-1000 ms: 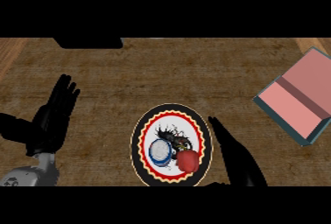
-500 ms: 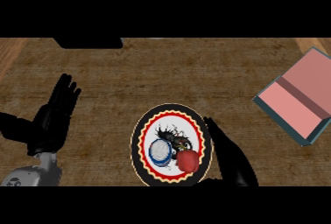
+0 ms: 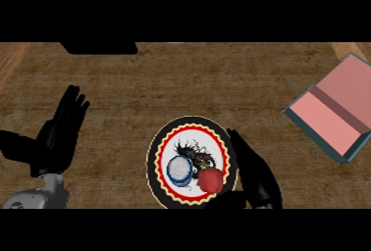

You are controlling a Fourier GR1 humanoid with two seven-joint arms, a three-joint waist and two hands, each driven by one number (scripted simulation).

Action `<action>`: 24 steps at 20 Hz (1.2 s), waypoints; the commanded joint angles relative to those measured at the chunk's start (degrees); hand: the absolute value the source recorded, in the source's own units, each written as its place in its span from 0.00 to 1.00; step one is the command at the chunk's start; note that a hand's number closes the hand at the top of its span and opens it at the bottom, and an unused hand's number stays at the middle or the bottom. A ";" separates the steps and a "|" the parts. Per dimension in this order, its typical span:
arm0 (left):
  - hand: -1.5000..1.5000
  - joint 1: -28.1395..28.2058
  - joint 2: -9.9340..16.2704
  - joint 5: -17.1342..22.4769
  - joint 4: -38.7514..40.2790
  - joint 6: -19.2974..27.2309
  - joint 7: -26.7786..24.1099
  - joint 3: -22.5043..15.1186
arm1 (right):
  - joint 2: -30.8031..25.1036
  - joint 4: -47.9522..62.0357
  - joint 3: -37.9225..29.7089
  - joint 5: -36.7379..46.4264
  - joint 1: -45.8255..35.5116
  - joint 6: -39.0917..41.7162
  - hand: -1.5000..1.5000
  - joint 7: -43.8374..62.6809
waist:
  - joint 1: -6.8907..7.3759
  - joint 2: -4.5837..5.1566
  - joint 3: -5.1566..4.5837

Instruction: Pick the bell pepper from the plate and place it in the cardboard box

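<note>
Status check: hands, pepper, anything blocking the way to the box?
Right hand open beside the plate, not yet on the bell pepper. Left hand open, resting at left. Counter between plate and cardboard box unobstructed.

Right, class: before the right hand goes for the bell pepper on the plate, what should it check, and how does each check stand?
1. Bell pepper lies on the plate: ok.
2. Right hand beside the pepper, fingers straight, holding nothing: ok.
3. Pepper already gripped: not ok.
4. Cardboard box open, at the far right: ok.
5. Left hand resting at the left, away from the plate: ok.
</note>
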 commanded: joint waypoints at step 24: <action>0.50 0.07 -2.72 -2.66 -3.05 -3.84 3.59 3.56 | 0.89 13.18 5.11 -1.20 -4.16 -8.54 0.00 -3.07 | 0.13 0.00 0.00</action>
